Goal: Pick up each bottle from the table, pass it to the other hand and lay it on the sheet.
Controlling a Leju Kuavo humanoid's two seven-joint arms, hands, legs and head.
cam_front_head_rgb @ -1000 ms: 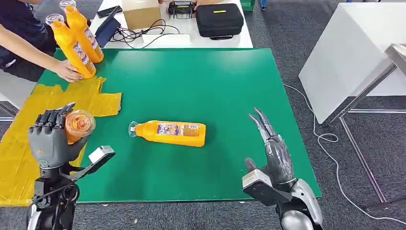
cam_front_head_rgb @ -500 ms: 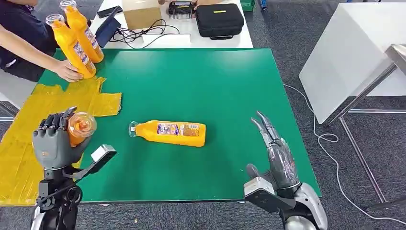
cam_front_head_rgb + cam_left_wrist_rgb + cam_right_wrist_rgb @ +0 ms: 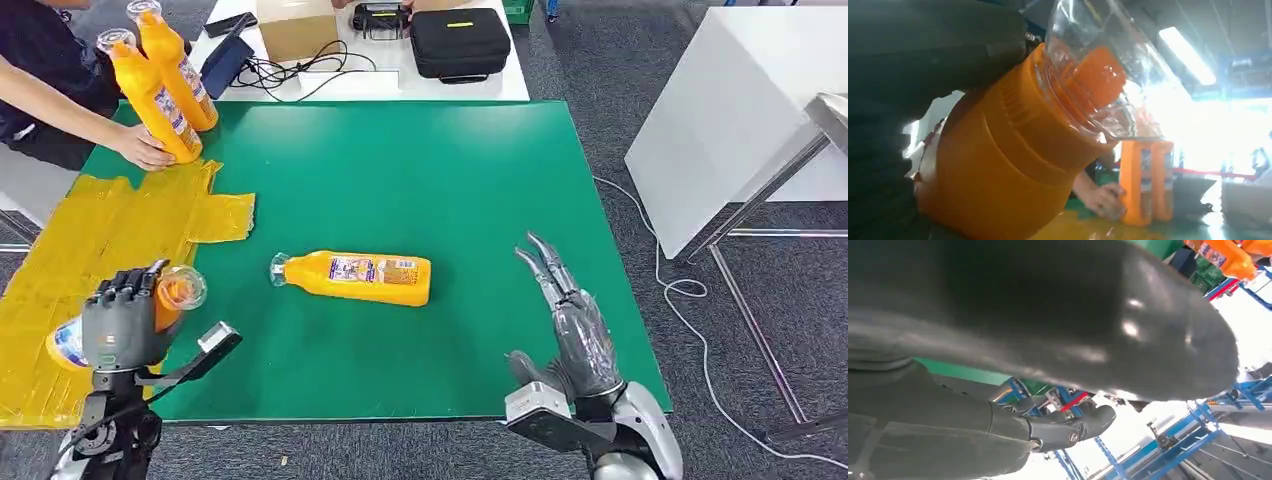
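While your left hand (image 3: 122, 328) grips one orange bottle (image 3: 150, 312) tilted over the yellow sheet (image 3: 95, 225) at the tabletop's (image 3: 480, 170) left edge, a person's hand (image 3: 143, 150) steadies two upright bottles (image 3: 165, 80) at the far corner. You have a second bottle (image 3: 352, 277) lying mid-tabletop, green room all round. Your right hand (image 3: 570, 320) hovers empty, fingers extended, near the right front edge.

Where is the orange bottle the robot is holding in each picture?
Head view: held bottle low on the left, in the left robot hand, over the yellow sheet.
Left wrist view: the bottle looms large and close.
Right wrist view: not in it.
Shared landmark: the person's hand on two upright bottles.
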